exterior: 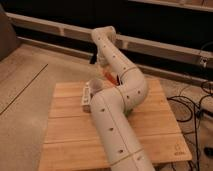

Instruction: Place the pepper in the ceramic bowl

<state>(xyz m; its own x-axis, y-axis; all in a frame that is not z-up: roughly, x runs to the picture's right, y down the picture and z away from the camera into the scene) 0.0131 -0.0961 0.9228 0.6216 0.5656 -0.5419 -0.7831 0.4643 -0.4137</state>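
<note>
The pepper, a small red-orange patch, is up in the air at 12 o'clock, near the wooden table's far edge and right against the left side of the arm, which hides part of it. Nearest the camera, the thick white arm rises from about 6 o'clock, crosses the table's middle, bends at a rounded elbow toward 1 o'clock and then reaches up and back toward 12 o'clock beyond the far edge. At 10 o'clock on the table, just beside the arm's left flank, lies a white oblong object; what it is cannot be told. The gripper hangs down behind the arm's far end, above and slightly to the 11 o'clock side of the pepper; only a dark sliver of it shows past the arm, but it is shut, though whether it is clamped on anything cannot be told. At 3 o'clock, off the table, dark cables trail over the grey floor. Farthest back, a pale ledge runs along a dark wall.
</note>
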